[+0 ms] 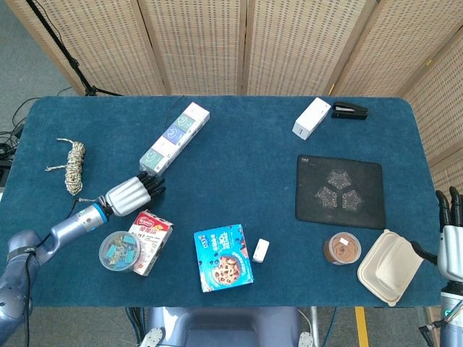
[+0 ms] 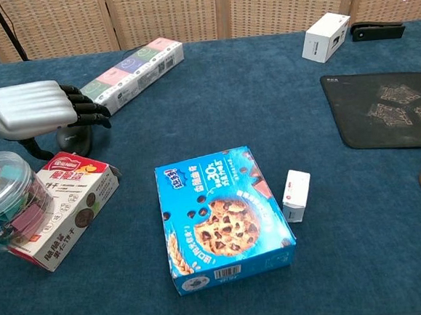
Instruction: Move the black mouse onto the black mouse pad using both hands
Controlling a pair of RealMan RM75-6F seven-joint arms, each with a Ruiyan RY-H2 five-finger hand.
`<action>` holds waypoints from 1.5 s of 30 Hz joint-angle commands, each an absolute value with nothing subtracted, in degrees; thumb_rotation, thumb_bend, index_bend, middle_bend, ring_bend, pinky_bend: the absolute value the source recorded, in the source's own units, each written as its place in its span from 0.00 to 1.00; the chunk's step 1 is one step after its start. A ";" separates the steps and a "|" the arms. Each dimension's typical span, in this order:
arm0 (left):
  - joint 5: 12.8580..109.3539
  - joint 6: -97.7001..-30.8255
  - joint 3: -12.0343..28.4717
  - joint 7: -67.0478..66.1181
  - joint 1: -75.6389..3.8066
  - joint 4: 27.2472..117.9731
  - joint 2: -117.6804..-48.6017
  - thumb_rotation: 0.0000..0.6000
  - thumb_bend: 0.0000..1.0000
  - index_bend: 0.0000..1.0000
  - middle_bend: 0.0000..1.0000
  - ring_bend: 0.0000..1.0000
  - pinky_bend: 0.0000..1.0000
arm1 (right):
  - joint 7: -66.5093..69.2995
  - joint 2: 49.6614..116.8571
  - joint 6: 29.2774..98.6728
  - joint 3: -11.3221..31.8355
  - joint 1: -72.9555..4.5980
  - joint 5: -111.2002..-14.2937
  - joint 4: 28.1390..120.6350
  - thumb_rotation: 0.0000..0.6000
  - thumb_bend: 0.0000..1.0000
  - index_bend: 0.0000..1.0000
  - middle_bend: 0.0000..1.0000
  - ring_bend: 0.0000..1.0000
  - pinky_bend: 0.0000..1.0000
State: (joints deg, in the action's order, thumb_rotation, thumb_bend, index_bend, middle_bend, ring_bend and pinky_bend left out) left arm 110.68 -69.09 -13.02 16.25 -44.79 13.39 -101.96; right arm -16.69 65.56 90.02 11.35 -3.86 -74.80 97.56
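Note:
The black mouse [image 2: 76,142] lies on the blue table left of centre, mostly covered by my left hand [image 2: 36,116]. That hand [image 1: 134,194] hovers flat over the mouse with fingers stretched forward and thumb down at its side; I cannot tell whether it touches. In the head view the mouse is hidden under the hand. The black mouse pad [image 1: 338,191] lies at the right, its left part showing in the chest view [image 2: 385,111]. My right hand [image 1: 450,235] stands open at the table's right edge, fingers up, holding nothing.
Near the mouse are a long tissue pack [image 1: 175,137], a red-and-white snack box [image 1: 150,241] and a jar of clips [image 1: 119,250]. A blue cookie box [image 1: 223,257] and a small white box [image 1: 261,250] sit in the middle. A brown jar [image 1: 342,248] and beige container [image 1: 389,266] lie below the pad.

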 commanded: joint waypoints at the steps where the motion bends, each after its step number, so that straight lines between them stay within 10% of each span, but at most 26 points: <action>1: 110.31 -68.59 -13.20 16.14 -44.85 13.09 -102.25 1.00 0.12 0.27 0.24 0.28 0.29 | -16.49 65.48 90.07 11.43 -3.82 -74.72 97.50 1.00 0.00 0.00 0.00 0.00 0.00; 16: 108.60 -70.41 -13.95 15.16 -44.09 11.23 -103.91 1.00 0.17 0.51 0.45 0.47 0.43 | -15.36 65.10 89.87 11.52 -3.86 -74.58 97.39 1.00 0.00 0.00 0.00 0.00 0.00; 45: 102.35 -91.89 -8.83 21.33 -40.72 15.31 -93.20 1.00 0.18 0.51 0.46 0.47 0.44 | -13.57 64.35 90.01 11.11 -3.69 -75.70 98.71 1.00 0.00 0.00 0.00 0.00 0.00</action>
